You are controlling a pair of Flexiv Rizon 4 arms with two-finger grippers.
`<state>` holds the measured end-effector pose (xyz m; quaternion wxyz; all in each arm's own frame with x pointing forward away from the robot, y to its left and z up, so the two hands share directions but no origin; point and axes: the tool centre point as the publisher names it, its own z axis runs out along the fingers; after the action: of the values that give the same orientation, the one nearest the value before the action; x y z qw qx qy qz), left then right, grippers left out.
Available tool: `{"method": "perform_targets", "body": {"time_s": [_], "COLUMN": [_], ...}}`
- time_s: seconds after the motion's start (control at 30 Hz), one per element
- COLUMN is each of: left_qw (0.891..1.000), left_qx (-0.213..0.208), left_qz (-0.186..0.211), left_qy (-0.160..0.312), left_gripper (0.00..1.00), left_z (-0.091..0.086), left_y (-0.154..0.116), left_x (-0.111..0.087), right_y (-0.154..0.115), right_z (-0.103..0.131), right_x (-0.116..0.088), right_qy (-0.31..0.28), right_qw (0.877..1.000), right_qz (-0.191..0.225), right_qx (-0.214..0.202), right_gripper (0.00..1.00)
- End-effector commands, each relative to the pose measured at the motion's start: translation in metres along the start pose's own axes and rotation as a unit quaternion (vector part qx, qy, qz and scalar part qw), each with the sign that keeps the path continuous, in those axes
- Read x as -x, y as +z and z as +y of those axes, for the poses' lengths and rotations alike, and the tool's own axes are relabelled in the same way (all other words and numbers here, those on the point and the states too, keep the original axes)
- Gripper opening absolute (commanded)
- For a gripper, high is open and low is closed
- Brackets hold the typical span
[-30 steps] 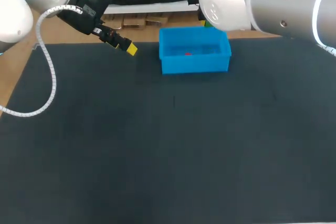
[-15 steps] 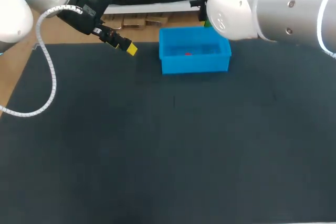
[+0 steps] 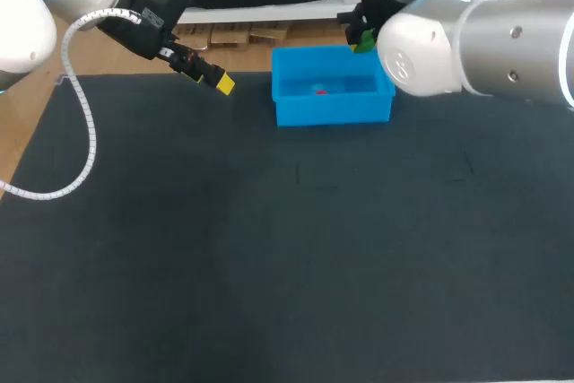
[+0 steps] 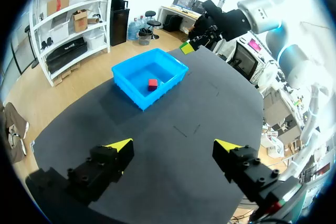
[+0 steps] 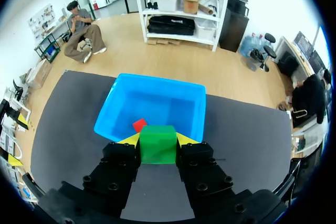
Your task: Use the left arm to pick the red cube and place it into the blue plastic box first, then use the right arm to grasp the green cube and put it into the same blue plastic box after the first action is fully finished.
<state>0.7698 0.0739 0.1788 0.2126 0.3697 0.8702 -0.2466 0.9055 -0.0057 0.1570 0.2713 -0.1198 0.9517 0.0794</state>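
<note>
since 1 s ago the r arm [image 3: 466,42] has slid its big white joint off to the right in head view, still covering the far right corner of the blue box [image 3: 332,112] but uncovering a bit of the green cube [image 3: 363,42] there; l arm [image 3: 134,24] hasn't budged, red cube [image 3: 320,91] in the same spot in the box

r gripper [image 5: 158,139]: both yellow-tipped fingers pressed on opp sides of the green cube, pinching it, cube level. blue box lies just ahead, red cube on its floor close to the wall nearest the gripper, apart from the green one

l gripper [image 4: 173,145]: fingers spread wide, nothing btwn them, hanging over the table mat [image 4: 173,108]; box and both cubes well ahead of it

table mat is plain & dark, box sits near its far edge

views: only r wrist view shows the pinch; head view gives just a sliver of green, one yellow-tipped finger beside it. l wrist view shows the l fingers' gap, head view just one yellow tip, left of the box & apart from it. can't tell if the green cube is over the box's inside or just outside its rim
</note>
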Motion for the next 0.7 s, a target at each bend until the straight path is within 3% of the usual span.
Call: {"method": "perform_targets", "body": {"time_s": [0.03, 0.7], "left_qw": [1.000, 1.000], "left_qx": [0.000, 0.000], "left_qz": [-0.002, -0.002], "left_qy": [0.001, 0.001], "left_gripper": [1.00, 1.00], "left_z": [0.000, 0.000], "left_y": [0.000, 0.000], "left_x": [-0.001, -0.001], "right_y": [0.003, 0.028], "right_z": [-0.004, -0.006], "right_x": [-0.004, 0.003], "right_qy": [-0.003, -0.017], "right_qw": [1.000, 1.000], "right_qz": [-0.013, -0.017], "right_qx": [0.006, 0.020], "right_gripper": [0.00, 0.00]}}
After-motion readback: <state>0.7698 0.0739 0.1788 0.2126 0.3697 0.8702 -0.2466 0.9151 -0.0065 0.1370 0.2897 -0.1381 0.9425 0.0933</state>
